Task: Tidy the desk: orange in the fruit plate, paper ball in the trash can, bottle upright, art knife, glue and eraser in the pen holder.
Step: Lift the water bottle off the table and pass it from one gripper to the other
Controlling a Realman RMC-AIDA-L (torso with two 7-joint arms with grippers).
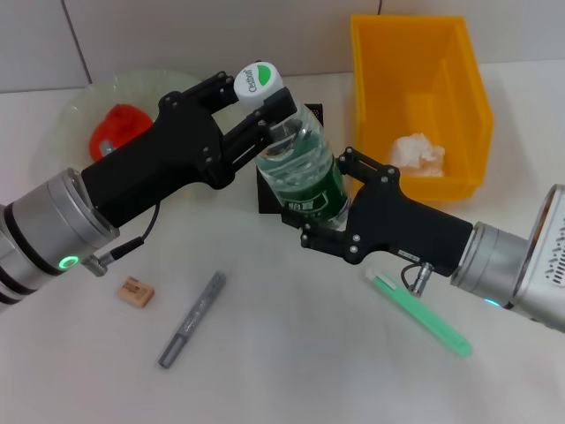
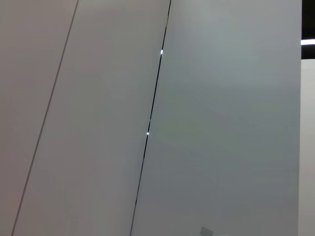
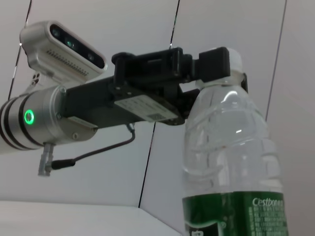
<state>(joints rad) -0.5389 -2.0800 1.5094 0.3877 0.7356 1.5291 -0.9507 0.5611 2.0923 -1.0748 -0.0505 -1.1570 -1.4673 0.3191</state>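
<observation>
While both arms are meeting mid-desk, we're holding the bottle [image 1: 303, 172] between them.
We're pinching its neck under the white cap [image 1: 257, 79] with the left gripper [image 1: 265, 119], and we're clamping the green-labelled lower body with the right gripper [image 1: 328, 205], the bottle tilting over the black pen holder [image 1: 267, 196]. Further out, the orange [image 1: 120, 129] is sitting in the fruit plate [image 1: 75, 113], the paper ball [image 1: 417, 154] in the yellow trash can [image 1: 418, 99], while the eraser [image 1: 136, 291], grey art knife [image 1: 192, 319] and green glue [image 1: 418, 312] are lying on the desk [image 1: 291, 362].
</observation>
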